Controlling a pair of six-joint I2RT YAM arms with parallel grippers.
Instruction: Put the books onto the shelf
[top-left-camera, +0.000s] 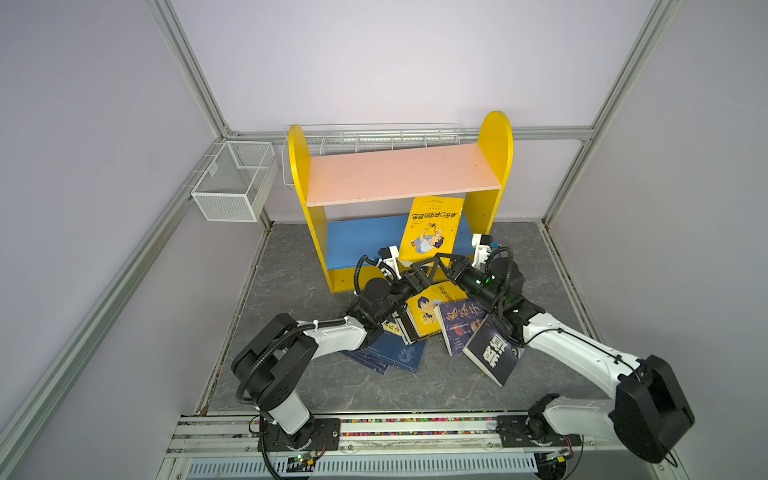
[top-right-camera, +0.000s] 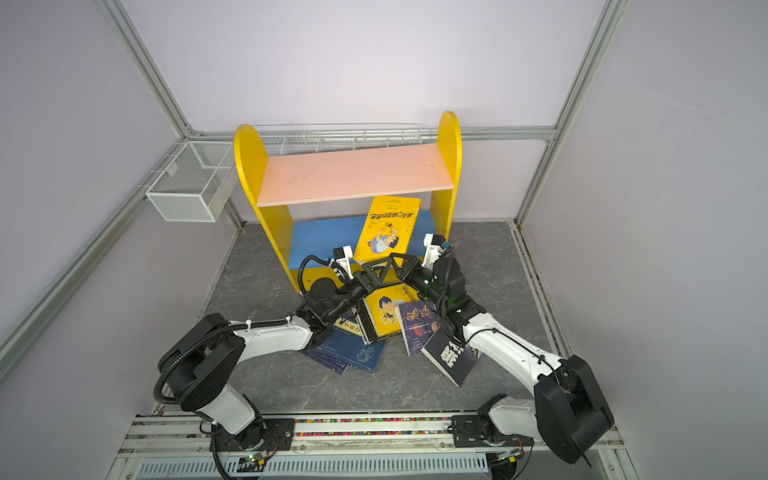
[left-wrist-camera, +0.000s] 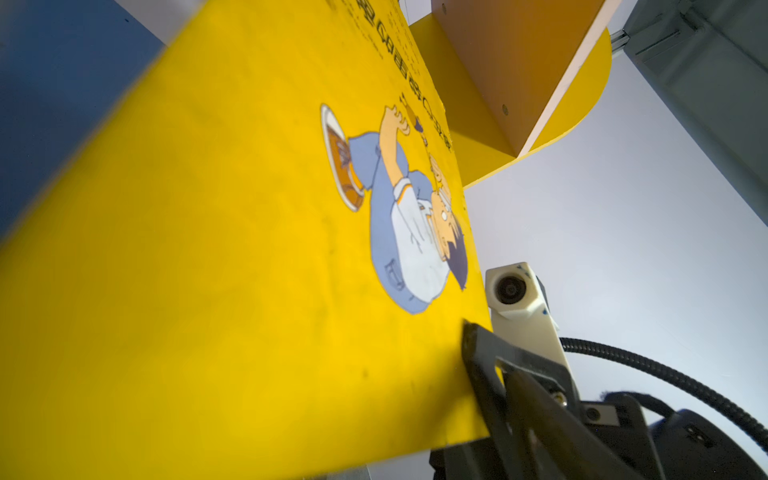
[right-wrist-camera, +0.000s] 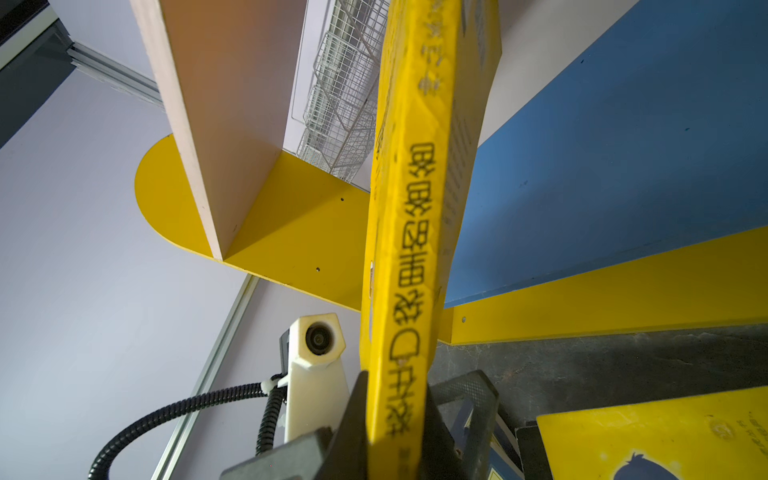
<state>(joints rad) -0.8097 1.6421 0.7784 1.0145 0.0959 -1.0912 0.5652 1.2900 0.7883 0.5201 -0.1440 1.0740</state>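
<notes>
- The shelf (top-left-camera: 494, 166) has no book fully stored, as we judge it: the pink board (top-left-camera: 399, 174) is bare, and the blue board (top-left-camera: 361, 245) has only one book at its front.
- The other books (top-left-camera: 459, 328) lie scattered on the worktop (top-left-camera: 291, 374) at 6 o'clock from the shelf, all left to do.
- One yellow book (top-left-camera: 430, 228) stands nearly upright at the blue board's 3 o'clock end.
- The right claw (right-wrist-camera: 392, 411) pinches its spine. The left claw (top-left-camera: 426, 270) is by its lower edge, but we cannot tell how its jaws stand.

Bright even light, blurry close-ups.
</notes>
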